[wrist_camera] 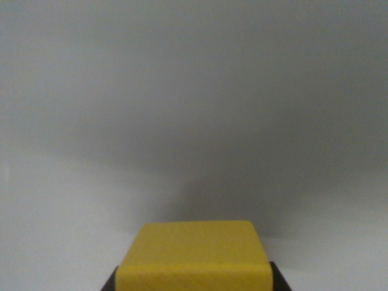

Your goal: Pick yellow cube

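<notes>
- Yellow, matte and flat-faced, the solid yellow cube [194, 254] sits at the bottom centre of the wrist view, its lower part cut off by the frame edge.
- Dark gripper fingertips [280, 280] show as small black corners just beside the cube, one on each side of it near its base; the gripper [194, 285] itself is mostly out of sight.
- Both dark corners appear to touch the cube's sides, so the jaws look closed narrowly on the cube.
- Beyond the cube lies a plain pale grey surface [73, 206], smooth and unmarked.
- Above the cube, a soft darker shadow [242, 188] spreads across that surface, heaviest just past the cube's far edge.
</notes>
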`<state>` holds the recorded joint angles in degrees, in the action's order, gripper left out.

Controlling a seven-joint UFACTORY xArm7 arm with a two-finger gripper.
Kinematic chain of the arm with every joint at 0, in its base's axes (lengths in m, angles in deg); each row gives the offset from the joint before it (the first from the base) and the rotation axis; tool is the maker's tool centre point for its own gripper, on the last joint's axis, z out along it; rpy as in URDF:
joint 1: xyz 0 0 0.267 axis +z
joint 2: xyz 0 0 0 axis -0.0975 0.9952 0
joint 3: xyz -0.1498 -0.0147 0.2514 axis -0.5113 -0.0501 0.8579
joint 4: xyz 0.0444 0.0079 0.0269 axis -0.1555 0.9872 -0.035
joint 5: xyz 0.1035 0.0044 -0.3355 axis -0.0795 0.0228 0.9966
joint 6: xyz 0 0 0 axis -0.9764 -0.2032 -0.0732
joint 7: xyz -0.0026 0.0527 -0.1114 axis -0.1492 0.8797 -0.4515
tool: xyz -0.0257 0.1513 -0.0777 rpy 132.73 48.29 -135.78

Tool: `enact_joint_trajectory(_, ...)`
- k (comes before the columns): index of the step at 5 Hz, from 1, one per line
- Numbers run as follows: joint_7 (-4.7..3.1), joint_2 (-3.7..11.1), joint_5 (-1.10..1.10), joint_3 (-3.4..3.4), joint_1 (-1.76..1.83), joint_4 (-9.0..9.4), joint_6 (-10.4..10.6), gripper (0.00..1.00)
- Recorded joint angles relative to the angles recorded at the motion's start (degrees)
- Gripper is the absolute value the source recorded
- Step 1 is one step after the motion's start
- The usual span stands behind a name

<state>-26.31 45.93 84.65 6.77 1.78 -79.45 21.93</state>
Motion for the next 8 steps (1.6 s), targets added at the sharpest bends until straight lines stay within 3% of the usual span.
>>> enact_joint_trajectory(1,0.00,0.00,0.00,0.00,0.00,0.00,0.00,1.00)
enact_joint_trajectory(2,0.04,-0.56,-0.07,0.01,-0.04,-1.12,-1.67,1.00)
enact_joint_trajectory(3,0.04,-0.56,-0.07,0.01,-0.04,-1.12,-1.67,1.00)
enact_joint_trajectory(4,0.08,-1.20,-0.16,0.02,-0.09,-2.39,-3.57,1.00)
enact_joint_trajectory(5,0.08,-1.20,-0.16,0.02,-0.09,-2.39,-3.57,1.00)
enact_joint_trajectory(6,0.12,-1.92,-0.25,0.02,-0.15,-3.81,-5.69,1.00)
enact_joint_trajectory(7,0.12,-1.92,-0.25,0.02,-0.15,-3.81,-5.69,1.00)
enact_joint_trajectory(8,0.17,-2.67,-0.34,0.03,-0.21,-5.30,-7.93,1.00)
